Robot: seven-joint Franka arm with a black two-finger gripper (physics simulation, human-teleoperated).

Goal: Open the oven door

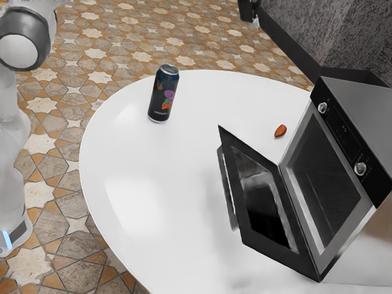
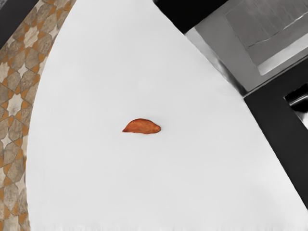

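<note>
The oven (image 1: 373,116) stands at the exterior view's right with its front opening uncovered. Its black-framed door (image 1: 299,260) is swung well out from the body, tilted over the table, and the handle (image 1: 226,190) is on the door's outer side. Part of my gripper (image 1: 247,11) hangs high at the exterior view's top edge, apart from the door and handle. In the wrist view the door (image 2: 276,125) and the oven's front frame (image 2: 240,70) meet at the hinge edge.
A reddish-brown, potato-like item (image 1: 280,130) lies on the white round table (image 1: 141,159) near the oven; the wrist view has this item (image 2: 142,126) too. A dark can (image 1: 164,94) stands upright near the table's far edge. A dark grey block (image 1: 334,37) rises behind the oven.
</note>
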